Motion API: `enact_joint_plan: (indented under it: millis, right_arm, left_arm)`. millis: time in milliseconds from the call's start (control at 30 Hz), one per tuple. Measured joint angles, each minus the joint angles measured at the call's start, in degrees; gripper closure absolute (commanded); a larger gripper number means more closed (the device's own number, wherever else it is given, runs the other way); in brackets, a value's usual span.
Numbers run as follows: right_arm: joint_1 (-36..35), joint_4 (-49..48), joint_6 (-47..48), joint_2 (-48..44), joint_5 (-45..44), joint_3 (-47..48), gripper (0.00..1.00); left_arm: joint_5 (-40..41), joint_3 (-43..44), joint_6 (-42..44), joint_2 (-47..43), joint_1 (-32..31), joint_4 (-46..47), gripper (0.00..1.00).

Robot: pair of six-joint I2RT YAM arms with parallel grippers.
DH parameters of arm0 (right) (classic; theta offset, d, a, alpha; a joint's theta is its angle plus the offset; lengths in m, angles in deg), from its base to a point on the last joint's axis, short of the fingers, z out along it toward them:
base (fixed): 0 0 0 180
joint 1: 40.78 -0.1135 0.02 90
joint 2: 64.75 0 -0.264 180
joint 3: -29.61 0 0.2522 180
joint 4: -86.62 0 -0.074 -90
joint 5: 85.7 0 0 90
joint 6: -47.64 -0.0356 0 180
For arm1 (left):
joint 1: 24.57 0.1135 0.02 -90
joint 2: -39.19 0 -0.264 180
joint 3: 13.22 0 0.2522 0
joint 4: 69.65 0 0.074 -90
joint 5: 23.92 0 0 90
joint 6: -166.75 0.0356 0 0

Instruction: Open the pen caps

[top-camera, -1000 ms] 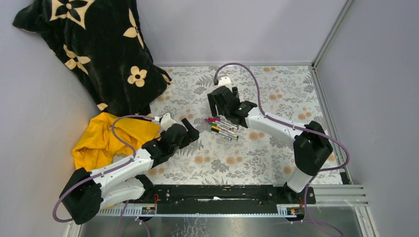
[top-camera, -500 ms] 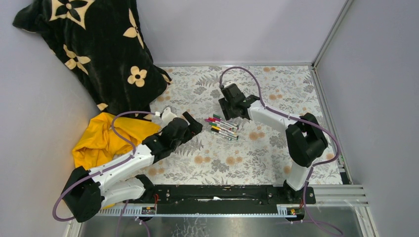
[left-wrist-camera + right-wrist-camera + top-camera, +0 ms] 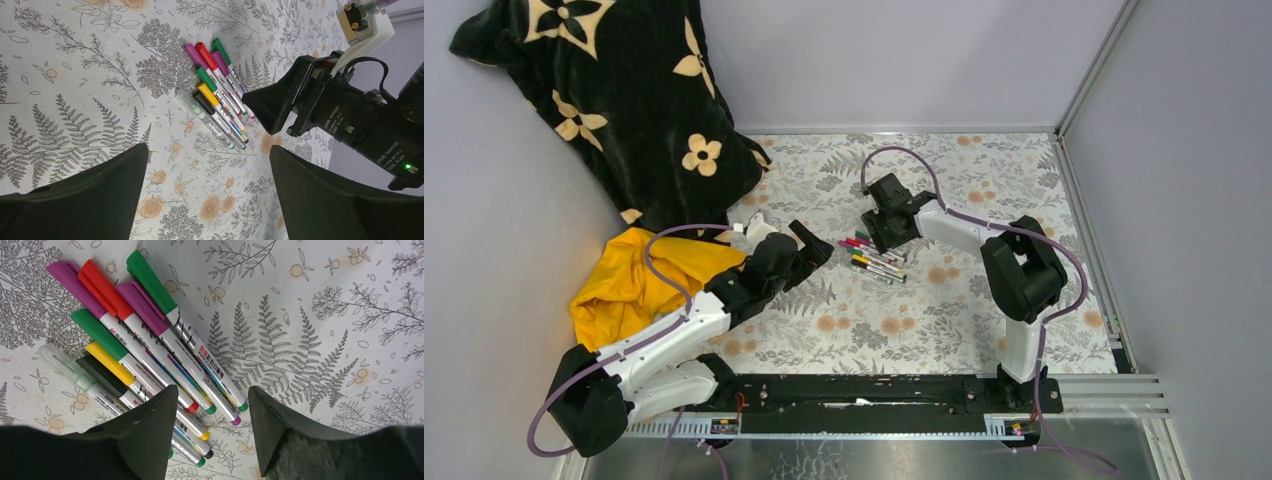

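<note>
Swung closer, our right gripper (image 3: 210, 415) (partly open) hovers just above the pens (image 3: 145, 347); their pen caps (image 3: 102, 287) point far-left.

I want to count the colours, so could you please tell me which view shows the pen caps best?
The right wrist view: the pen caps appear large, every colour distinct, even the clear cap. The left wrist view shows them smaller but separable; the top external view gives only coloured specks.
</note>
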Motion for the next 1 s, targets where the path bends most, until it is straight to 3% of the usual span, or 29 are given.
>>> enact_joint_plan:
  millis: [1000]
  right_arm:
    - [3.02, 0.59, 1.33, 6.54, 3.13, 4.15, 0.45]
  left_arm:
    - [-2.54, -0.35, -0.42, -0.9, 3.58, 0.22, 0.02]
